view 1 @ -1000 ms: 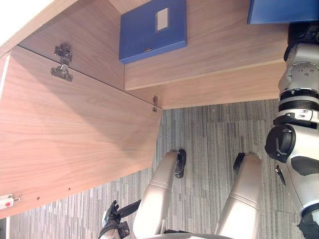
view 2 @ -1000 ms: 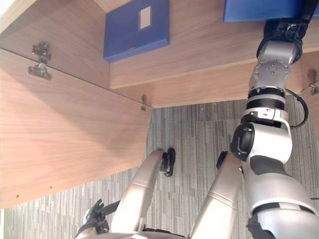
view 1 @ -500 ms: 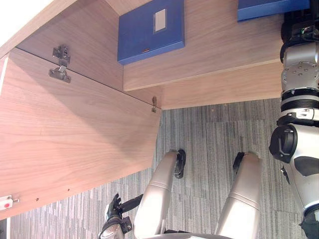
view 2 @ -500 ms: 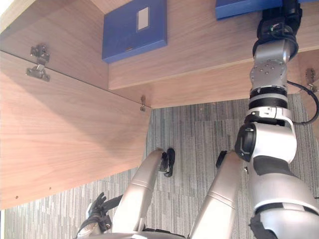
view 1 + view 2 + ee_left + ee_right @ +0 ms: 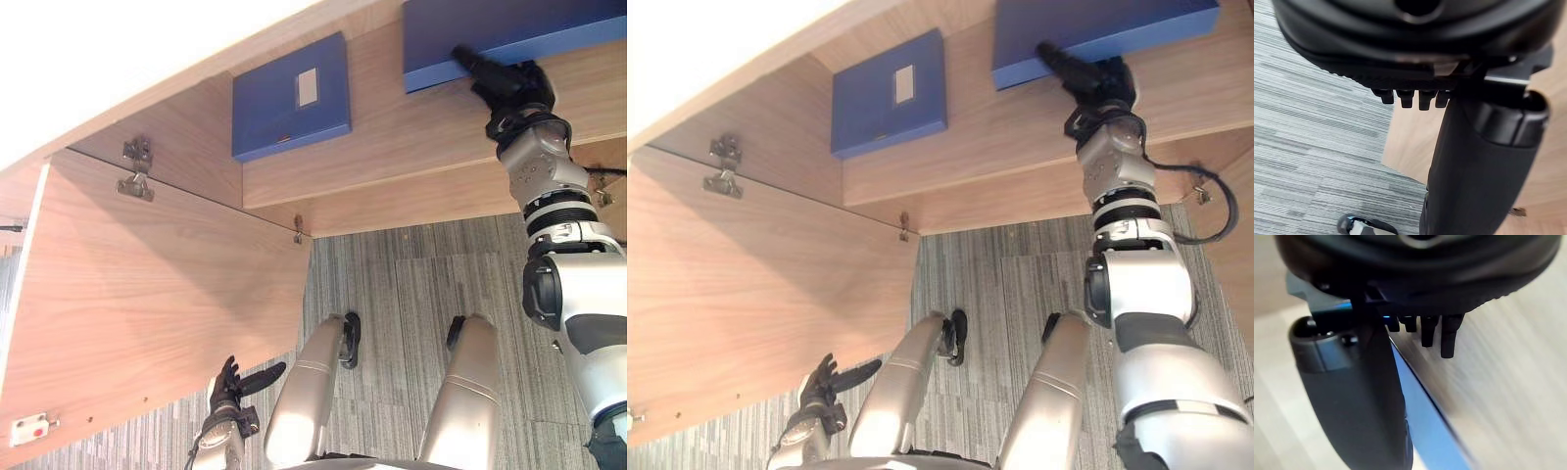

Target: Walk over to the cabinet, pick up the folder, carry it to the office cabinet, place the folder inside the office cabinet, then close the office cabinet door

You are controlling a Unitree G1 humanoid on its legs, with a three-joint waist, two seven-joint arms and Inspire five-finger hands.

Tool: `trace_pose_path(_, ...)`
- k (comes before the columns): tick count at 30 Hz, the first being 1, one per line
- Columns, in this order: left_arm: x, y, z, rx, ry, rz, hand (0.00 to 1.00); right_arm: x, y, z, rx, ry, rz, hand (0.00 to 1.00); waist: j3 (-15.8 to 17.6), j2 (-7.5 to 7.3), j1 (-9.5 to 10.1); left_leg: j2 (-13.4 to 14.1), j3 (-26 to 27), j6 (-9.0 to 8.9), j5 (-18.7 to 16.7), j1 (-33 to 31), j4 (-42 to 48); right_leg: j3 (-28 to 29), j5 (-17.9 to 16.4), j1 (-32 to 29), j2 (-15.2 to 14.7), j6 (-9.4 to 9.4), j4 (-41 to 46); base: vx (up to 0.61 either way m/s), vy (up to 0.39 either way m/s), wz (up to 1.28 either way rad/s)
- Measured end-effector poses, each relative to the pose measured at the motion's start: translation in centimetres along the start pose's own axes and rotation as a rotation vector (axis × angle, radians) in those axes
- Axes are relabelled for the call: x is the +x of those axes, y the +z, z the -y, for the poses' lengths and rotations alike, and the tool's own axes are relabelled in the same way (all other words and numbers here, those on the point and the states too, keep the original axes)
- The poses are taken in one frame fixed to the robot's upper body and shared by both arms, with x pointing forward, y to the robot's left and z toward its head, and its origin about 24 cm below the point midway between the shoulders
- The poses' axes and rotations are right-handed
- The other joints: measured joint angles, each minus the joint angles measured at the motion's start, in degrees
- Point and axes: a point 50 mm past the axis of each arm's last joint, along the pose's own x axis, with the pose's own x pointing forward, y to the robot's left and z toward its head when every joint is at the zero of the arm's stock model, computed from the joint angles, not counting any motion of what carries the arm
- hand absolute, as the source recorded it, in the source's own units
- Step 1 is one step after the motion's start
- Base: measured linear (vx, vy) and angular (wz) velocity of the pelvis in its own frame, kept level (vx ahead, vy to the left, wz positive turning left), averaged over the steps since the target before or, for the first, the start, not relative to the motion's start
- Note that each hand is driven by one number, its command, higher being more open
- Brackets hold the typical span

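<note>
Item one: a light-brown wooden office cabinet (image 5: 421, 147), standing open, and we look in at its shelf from above. Item two: its wooden door (image 5: 157, 284), swung wide to the robot's left, hung on two metal hinges (image 5: 137, 168), with a small white catch with a red spot (image 5: 29, 429) at its lower outer corner. Item three: a blue flat folder with a white label (image 5: 291, 98), lying on the shelf at the left end against the side wall. Item four: the plain dark-blue folder (image 5: 509, 29), the task's thing, resting inside the cabinet on the same shelf, to the right of the labelled one and well apart from it. Item five: the right hand (image 5: 514, 86), reaching up into the cabinet at the plain folder's near edge. In its wrist view we see the thumb laid over the folder's blue face and the fingers (image 5: 1437, 335) on the other side of the edge, but the hand is spread open, not pinching the folder. Item six: the left hand (image 5: 227, 387), low beside the door's bottom edge, its fingers loosely spread and holding nothing. Item seven: grey striped carpet (image 5: 411, 284), covering the floor below the cabinet.
</note>
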Motion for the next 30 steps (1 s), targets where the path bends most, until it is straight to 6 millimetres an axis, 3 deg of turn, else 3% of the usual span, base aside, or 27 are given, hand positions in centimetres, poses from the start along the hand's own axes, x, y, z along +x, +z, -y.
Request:
trace_pose_path(3,0.2,1.6,-1.1,0.054,-0.008,0.071,1.00,0.0,0.1,0.7,-0.320,0.057,-0.032,1.00,-0.1,-0.12,0.20,0.3,0.0,0.09,0.8,1.9,-2.2,-0.7,0.7,2.0,0.1,-0.25,-2.0,0.10,-0.035,-0.02)
trace_pose_path(7,0.2,1.9,-1.5,0.132,-0.016,0.085,1.00,-0.1,0.6,1.3,-0.667,0.095,-0.026,1.00,-0.2,-0.42,0.57,0.3,0.0,0.34,1.3,2.3,-3.3,-1.2,1.2,2.9,-0.1,-0.29,-3.4,0.05,-0.009,0.04)
trace_pose_path(10,-0.2,2.0,-1.9,0.156,-0.021,0.101,1.00,-0.2,0.0,1.2,-0.957,0.131,-0.037,1.00,-0.9,-2.19,1.57,0.2,0.2,0.48,1.5,2.3,-3.5,-1.3,1.3,3.1,-0.4,-0.28,-3.7,0.05,-0.003,0.04)
trace_pose_path(21,-0.9,2.2,-3.5,0.226,-0.012,0.120,1.00,-1.2,-4.1,0.4,-1.289,0.319,-0.073,1.00,-2.3,-5.39,1.79,-0.1,1.3,1.27,2.0,3.1,-4.6,-0.8,2.1,3.7,-0.6,-0.06,-5.2,0.02,0.000,-0.01)
trace_pose_path(24,-0.9,2.1,-3.4,0.227,-0.015,0.119,1.00,-1.7,-5.6,0.0,-1.341,0.387,-0.089,1.00,-2.4,-5.61,1.71,-0.1,1.9,1.50,2.4,3.5,-5.4,-0.4,2.7,3.7,-0.5,-0.02,-5.9,0.01,0.009,-0.08)
trace_pose_path(30,-1.0,1.7,-2.4,0.272,-0.059,0.109,1.00,-2.0,-6.2,0.7,-1.360,0.397,-0.111,1.00,-2.4,-5.78,1.73,-0.2,2.1,1.87,3.0,4.9,-7.0,-0.6,3.7,5.3,-0.5,0.37,-8.0,0.01,0.007,-0.01)
